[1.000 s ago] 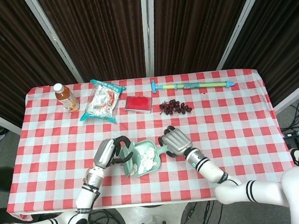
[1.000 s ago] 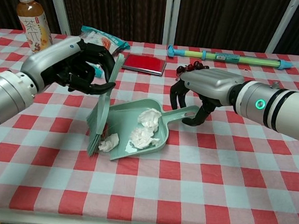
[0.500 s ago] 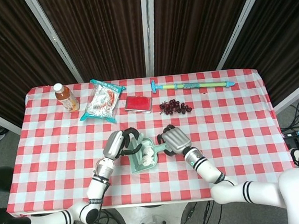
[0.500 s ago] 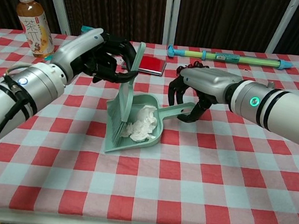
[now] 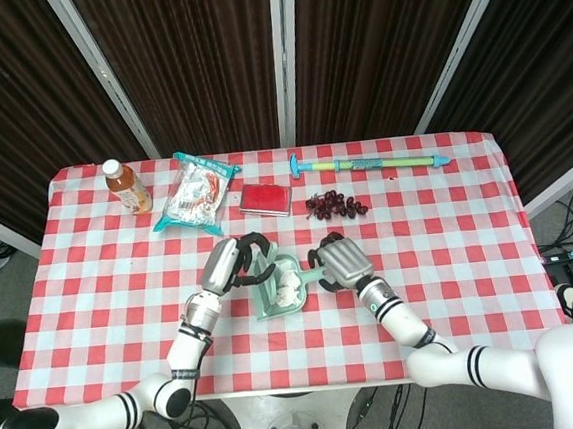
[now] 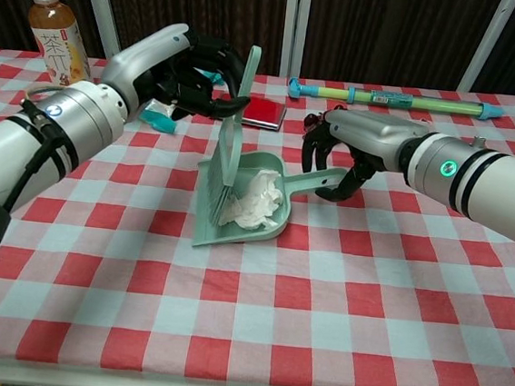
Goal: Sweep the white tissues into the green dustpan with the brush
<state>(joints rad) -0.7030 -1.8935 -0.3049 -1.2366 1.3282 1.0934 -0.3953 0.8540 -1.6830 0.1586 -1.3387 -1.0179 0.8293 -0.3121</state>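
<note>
The green dustpan (image 6: 208,229) (image 5: 270,306) lies mid-table with its mouth toward the left. White tissues (image 6: 255,196) (image 5: 288,290) are bunched inside it against the back wall. My left hand (image 6: 185,75) (image 5: 233,264) grips the handle of the green brush (image 6: 229,149) (image 5: 264,277), which stands upright with its bristles down inside the pan, beside the tissues. My right hand (image 6: 351,145) (image 5: 335,263) holds the dustpan's handle (image 6: 312,180) from the right, fingers curled around it.
Along the back stand a tea bottle (image 6: 57,39), a snack bag (image 5: 196,192), a red wallet (image 6: 262,111), dark grapes (image 5: 334,205) and a long toy water gun (image 6: 390,98). Checked cloth (image 6: 253,329) covers the whole table.
The brush swept right from the pan's mouth into the pan, pushing the last tissue in with the others. The pan shifted slightly right and turned. My right hand kept hold of the handle.
</note>
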